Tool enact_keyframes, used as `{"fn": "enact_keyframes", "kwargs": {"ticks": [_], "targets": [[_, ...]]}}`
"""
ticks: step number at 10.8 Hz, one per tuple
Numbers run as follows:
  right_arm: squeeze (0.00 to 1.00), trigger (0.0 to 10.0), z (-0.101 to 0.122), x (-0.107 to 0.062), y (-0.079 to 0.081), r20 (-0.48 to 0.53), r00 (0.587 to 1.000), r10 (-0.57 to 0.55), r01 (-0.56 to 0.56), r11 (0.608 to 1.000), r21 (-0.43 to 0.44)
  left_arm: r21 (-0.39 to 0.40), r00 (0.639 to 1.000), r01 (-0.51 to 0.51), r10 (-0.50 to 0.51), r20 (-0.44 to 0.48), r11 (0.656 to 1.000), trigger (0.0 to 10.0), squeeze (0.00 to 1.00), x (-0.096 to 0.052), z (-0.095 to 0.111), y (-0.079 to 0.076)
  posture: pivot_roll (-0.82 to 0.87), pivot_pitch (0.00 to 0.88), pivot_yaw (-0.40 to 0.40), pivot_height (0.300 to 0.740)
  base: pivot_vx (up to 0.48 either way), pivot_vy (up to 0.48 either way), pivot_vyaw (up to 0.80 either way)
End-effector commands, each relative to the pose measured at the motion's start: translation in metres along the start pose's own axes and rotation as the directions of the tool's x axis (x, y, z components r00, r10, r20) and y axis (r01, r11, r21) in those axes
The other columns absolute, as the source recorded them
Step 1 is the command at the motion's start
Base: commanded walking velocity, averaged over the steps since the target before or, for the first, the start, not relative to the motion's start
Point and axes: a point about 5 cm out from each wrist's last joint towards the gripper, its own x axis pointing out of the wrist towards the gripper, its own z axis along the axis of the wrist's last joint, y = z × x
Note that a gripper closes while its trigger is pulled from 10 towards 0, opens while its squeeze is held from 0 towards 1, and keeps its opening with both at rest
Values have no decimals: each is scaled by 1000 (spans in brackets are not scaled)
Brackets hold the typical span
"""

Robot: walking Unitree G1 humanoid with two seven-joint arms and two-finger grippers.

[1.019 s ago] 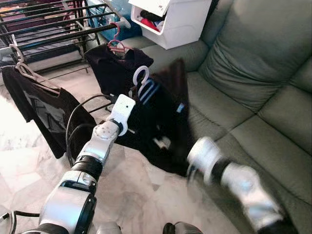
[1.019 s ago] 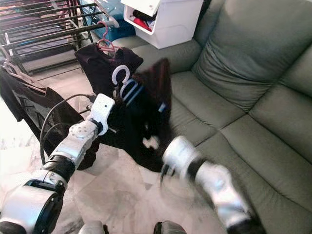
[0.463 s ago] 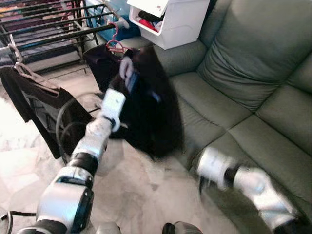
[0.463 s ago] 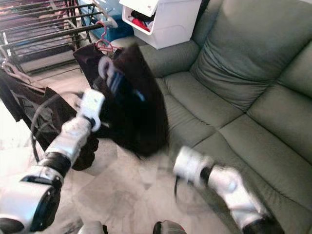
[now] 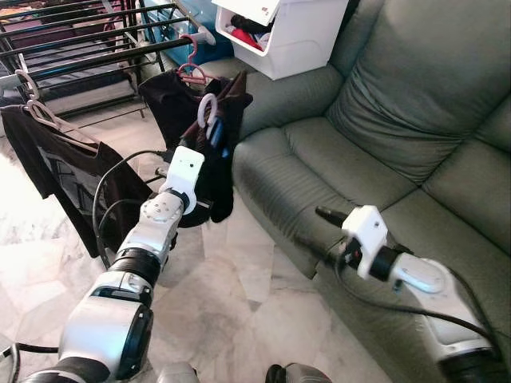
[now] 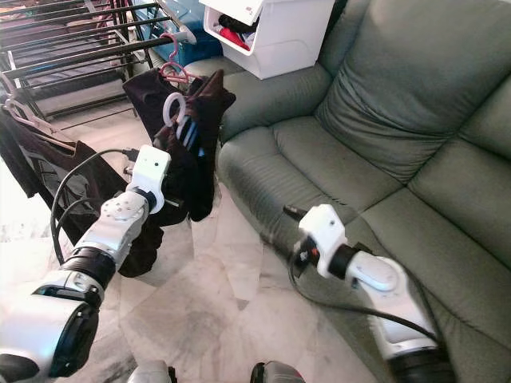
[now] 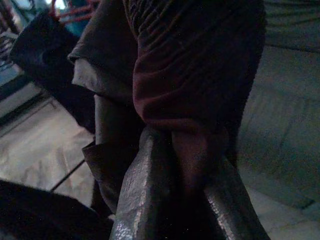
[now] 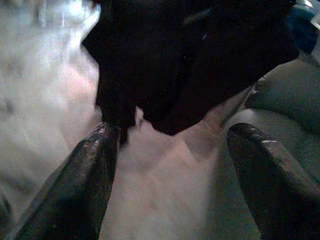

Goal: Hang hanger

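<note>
A dark garment (image 5: 219, 171) on a white hanger (image 5: 207, 109) hangs in front of the drying rack (image 5: 80, 49), close beside a black garment on a pink hanger (image 5: 190, 72). My left gripper (image 7: 185, 145) is shut on a fold of the dark garment below the hanger hook; the hook looks level with the rack's front bar, and I cannot tell if it rests on it. My right gripper (image 5: 327, 215) is open and holds nothing. It is over the front of the sofa seat, pointing at the garment from a short way off.
A green sofa (image 5: 415, 104) fills the right side. A white storage bin (image 5: 287, 32) stands on its far arm. A black T-shirt on a white hanger (image 5: 36, 112) hangs at the rack's left. Cable loops (image 5: 108, 215) trail from my left arm over marble floor.
My left gripper swung the garment and hanger left and up toward the rack. The right arm came away from the garment and now stands over the sofa seat.
</note>
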Motion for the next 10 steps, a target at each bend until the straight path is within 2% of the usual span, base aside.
{"fn": "enact_keyframes", "kwargs": {"ticks": [1,2,3,4,5,6,7,8,9,10], "targets": [[1000,10000,4,-3,-7,-28,1000,11,-14,994,-105,73,997,37,-41,64,997,0,0,2,16,3,-136,0,-38,740,0,0,0],[1000,10000,7,-9,-18,-50,999,8,-16,987,-157,206,986,145,-159,52,968,0,0,-3,12,2,-137,0,-36,740,0,0,0],[1000,10000,9,-12,-23,-53,999,6,-15,986,-168,256,976,202,-217,31,945,0,0,-6,7,1,-137,0,-36,740,0,0,0],[1000,10000,12,-17,-30,-75,997,26,-41,979,-201,339,947,308,-322,-17,889,0,0,-14,-1,3,-137,0,-31,740,0,0,0],[1000,10000,19,-20,-36,-68,996,51,-65,971,-229,403,906,414,-410,-99,816,0,0,-24,-14,5,-135,0,-30,740,0,0,0],[1000,10000,27,-19,-40,-34,998,55,-62,969,-238,428,873,481,-464,-151,765,0,0,-31,-23,4,-133,0,-30,740,0,0,0],[1000,10000,35,-15,-40,-12,996,85,-86,966,-244,458,827,553,-527,-197,696,0,0,-40,-33,1,-132,0,-32,740,0,0,0],[1000,10000,34,-13,-39,-30,992,120,-124,957,-262,499,817,558,-544,-191,663,0,0,-44,-34,-1,-129,0,-33,740,0,0,0],[0,10000,25,-12,-38,-79,985,155,-170,949,-265,510,803,566,-574,-162,648,0,0,-44,-27,-4,-125,0,-36,740,0,0,0],[0,10000,22,-11,-40,-90,982,163,-181,949,-259,530,800,562,-581,-153,635,0,0,-43,-25,-5,-125,0,-36,740,0,0,0]]}}
